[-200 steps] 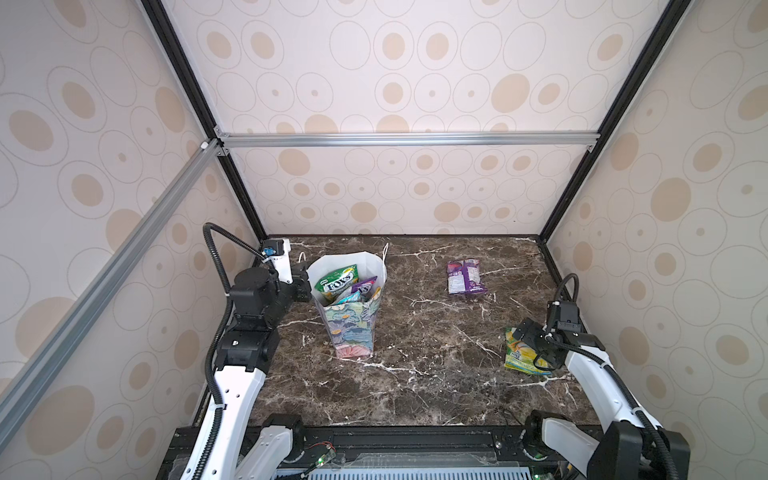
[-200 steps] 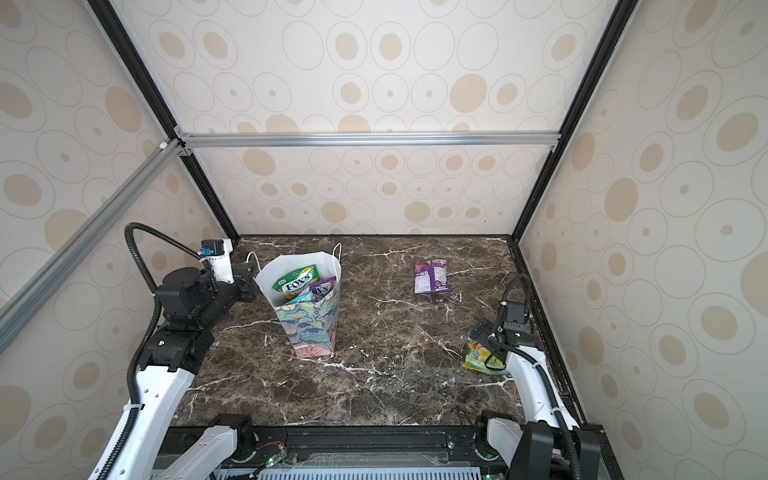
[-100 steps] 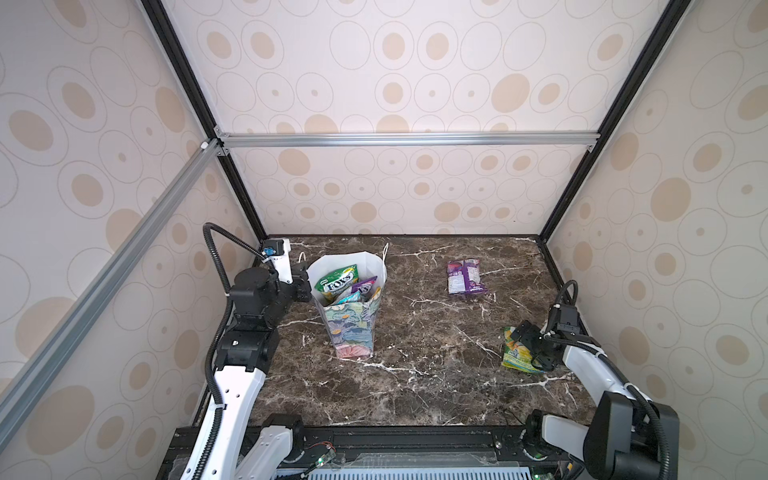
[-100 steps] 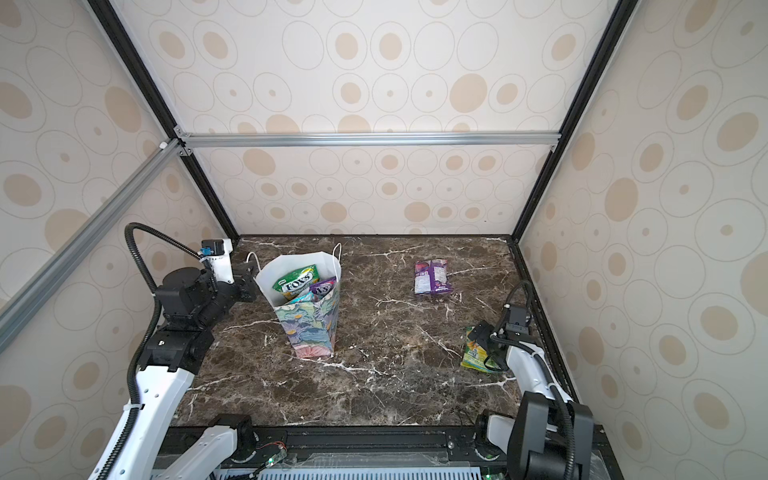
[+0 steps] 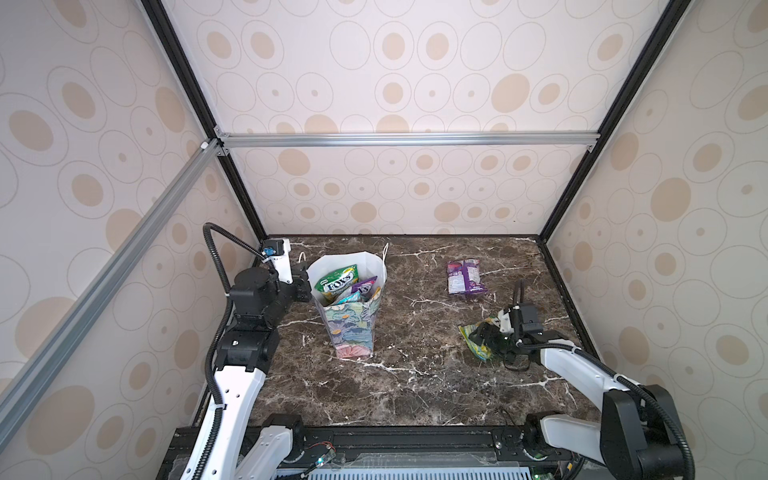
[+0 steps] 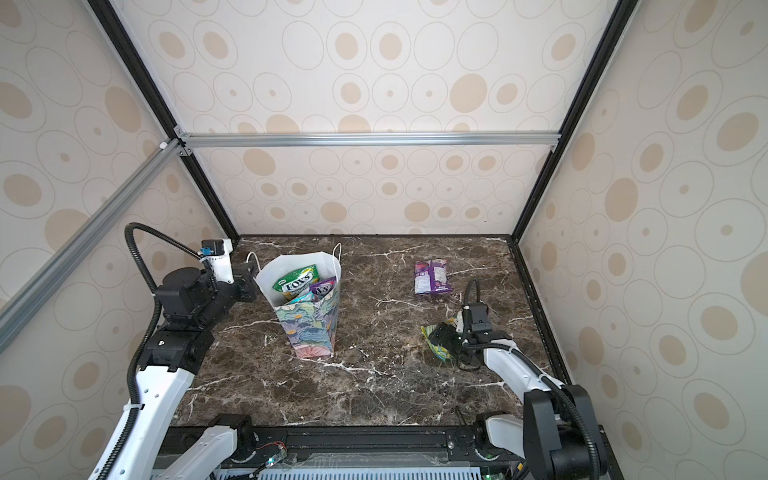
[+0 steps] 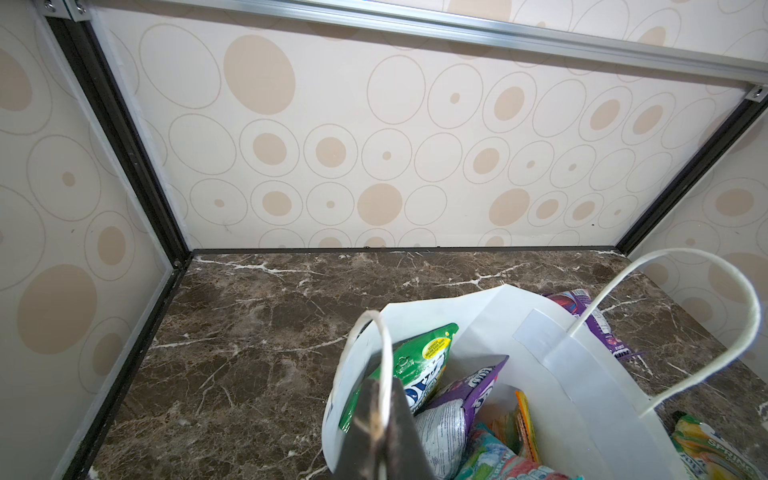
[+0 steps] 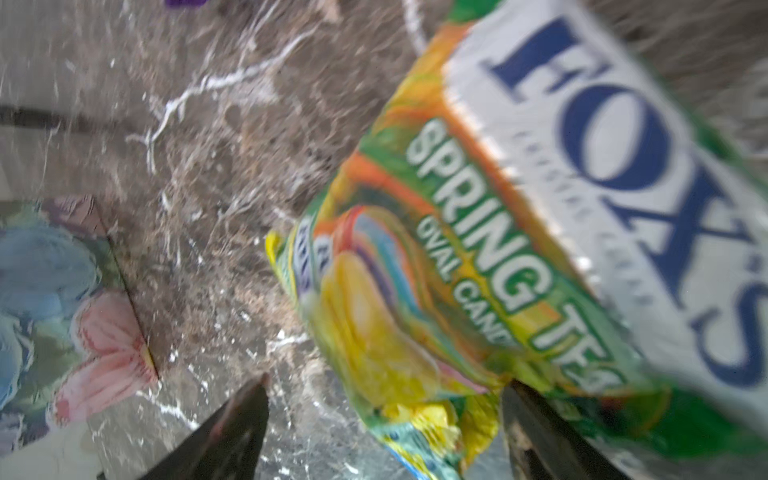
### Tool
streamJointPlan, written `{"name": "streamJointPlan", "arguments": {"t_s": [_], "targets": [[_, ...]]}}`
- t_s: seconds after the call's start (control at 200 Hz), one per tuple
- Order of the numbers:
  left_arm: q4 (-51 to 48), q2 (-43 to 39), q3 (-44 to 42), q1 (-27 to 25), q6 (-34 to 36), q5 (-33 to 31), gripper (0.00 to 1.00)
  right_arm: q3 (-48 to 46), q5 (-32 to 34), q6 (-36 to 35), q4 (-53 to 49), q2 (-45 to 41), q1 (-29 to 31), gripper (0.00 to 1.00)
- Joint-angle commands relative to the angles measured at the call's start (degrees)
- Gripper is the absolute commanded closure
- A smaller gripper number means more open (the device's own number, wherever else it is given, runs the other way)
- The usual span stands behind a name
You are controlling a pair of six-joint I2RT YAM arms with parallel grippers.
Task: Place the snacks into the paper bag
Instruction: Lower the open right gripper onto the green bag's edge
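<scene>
At my right gripper (image 8: 382,419): jaws spread wide, nothing clamped. The gripper sits low over the marble tabletop (image 5: 415,374), on the right in both top views.
Spring Tea packet (image 8: 498,249): yellow-green, printed "FOX'S". Its lower end lies between my two right fingers. One finger (image 8: 540,432) is at the packet's edge. The other finger (image 8: 232,428) stands clear of it, over bare marble. The wrist view is blurred, so I cannot tell whether anything touches.
At my left gripper (image 7: 378,428): jaws clenched on one white cord handle of the paper bag (image 5: 353,328).
Paper bag position: upright with its mouth open, on the left part of the tabletop, well apart from the Spring Tea packet.
Paper bag contents: a green FOX'S packet (image 5: 336,284), a purple FOX'S packet (image 5: 363,286) and a teal packet (image 5: 349,297) stand inside against the white lining.
Loose purple packet (image 5: 465,276): lies flat on the marble toward the back wall, apart from both of my grippers and from the bag.
</scene>
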Motion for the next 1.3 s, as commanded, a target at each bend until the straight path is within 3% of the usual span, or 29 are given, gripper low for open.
{"name": "streamJointPlan", "arguments": {"t_s": [0.0, 0.365, 0.44, 0.605, 1.035, 1.296], "targets": [[1.4, -0.8, 0.9, 0.3, 0.2, 0.0, 0.94, 2.3, -0.5, -0.5, 0.0, 0.2, 2.7, 0.14], [1.4, -0.8, 0.9, 0.3, 0.1, -0.1, 0.94, 3.4, 16.6, -1.3, -15.4, -16.8, -0.1, 0.15], [1.5, -1.0, 0.9, 0.3, 0.1, 0.0, 0.94, -0.2, 13.6, 1.7, -13.0, -19.2, -5.1, 0.16], [1.4, -0.9, 0.9, 0.3, 0.2, 0.0, 0.94, -9.4, 0.3, 8.1, -1.3, -22.2, -15.7, 0.23], [1.5, -0.8, 0.7, 0.3, 0.1, 0.1, 0.94, -12.4, 0.1, 8.0, 2.4, -19.9, -17.3, 0.42], [1.4, -0.9, 0.8, 0.3, 0.2, 0.1, 0.94, -14.2, 0.8, 9.8, 2.6, -19.3, -18.0, 0.41]]}}
